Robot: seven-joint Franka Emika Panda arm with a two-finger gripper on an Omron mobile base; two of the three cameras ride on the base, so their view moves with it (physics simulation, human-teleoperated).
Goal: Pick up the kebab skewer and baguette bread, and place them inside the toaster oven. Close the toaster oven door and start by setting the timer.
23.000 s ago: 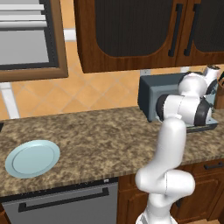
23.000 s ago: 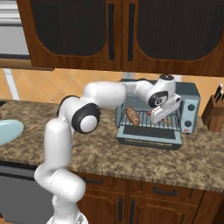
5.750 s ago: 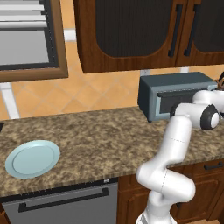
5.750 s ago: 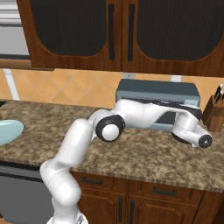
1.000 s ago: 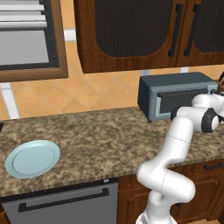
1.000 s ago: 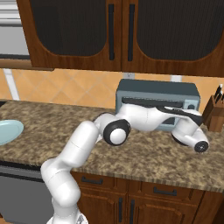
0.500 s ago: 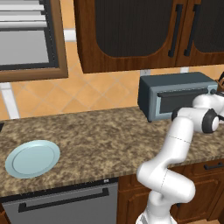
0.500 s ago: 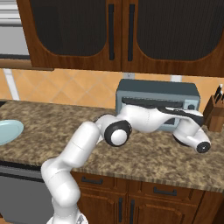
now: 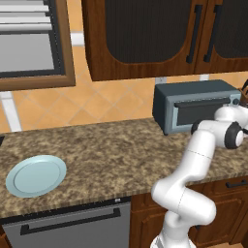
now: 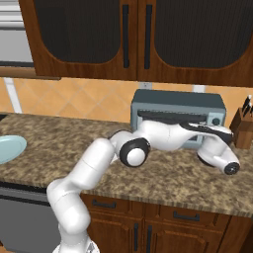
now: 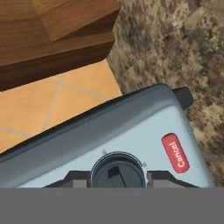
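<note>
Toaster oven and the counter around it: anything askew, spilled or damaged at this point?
Nothing stands out. The toaster oven sits square on the counter with its door shut, the gripper straddles the timer dial, and the plate lies flat.

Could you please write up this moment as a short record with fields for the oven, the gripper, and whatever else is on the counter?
toaster oven: at the back of the counter, door shut
gripper: fingers on either side of the round timer dial
button: red Cancel button beside the dial
plate: pale blue, bare, on the counter's left end
knife block: right of the oven
</note>
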